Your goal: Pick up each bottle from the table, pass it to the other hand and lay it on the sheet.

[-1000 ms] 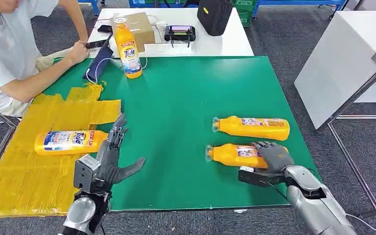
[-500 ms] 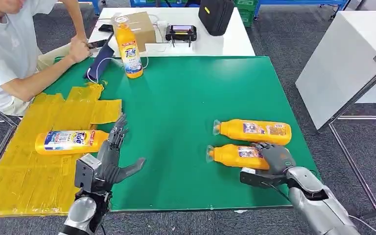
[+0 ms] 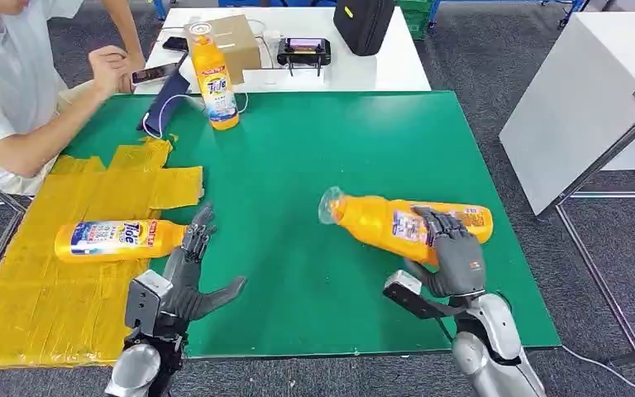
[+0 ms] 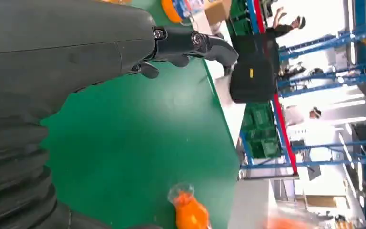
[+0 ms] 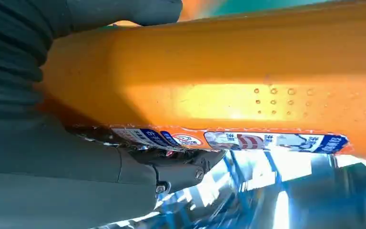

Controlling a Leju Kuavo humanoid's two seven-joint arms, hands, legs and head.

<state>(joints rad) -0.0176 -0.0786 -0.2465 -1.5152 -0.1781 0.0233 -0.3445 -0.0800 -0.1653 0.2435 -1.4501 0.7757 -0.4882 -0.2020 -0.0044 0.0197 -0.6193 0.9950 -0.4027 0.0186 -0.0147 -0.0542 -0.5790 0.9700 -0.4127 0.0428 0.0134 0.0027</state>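
My right hand [image 3: 451,255] grips an orange detergent bottle [image 3: 374,222] and holds it above the green table [image 3: 322,141], its clear cap toward the left. Up close the same bottle [image 5: 248,81] lies across that hand [image 5: 76,162]. Just behind it a second orange bottle [image 3: 478,222] lies flat on the table. A third bottle [image 3: 116,240] lies on the yellow sheet [image 3: 58,306] at the left. A further bottle [image 3: 214,78] stands upright at the far edge. My left hand [image 3: 183,277] hovers open beside the sheet, fingers [image 4: 190,40] spread, holding nothing.
A person [image 3: 16,91] sits at the far left with a phone in hand. Beyond the green table a white table [image 3: 380,70] carries a cardboard box [image 3: 240,45], a black bag [image 3: 362,23] and a small device [image 3: 303,51]. Another white table [image 3: 579,99] stands to the right.
My right hand has lifted the nearer bottle off the table and carried it up and to the left. The left hand has barely moved. The person raised the free hand.
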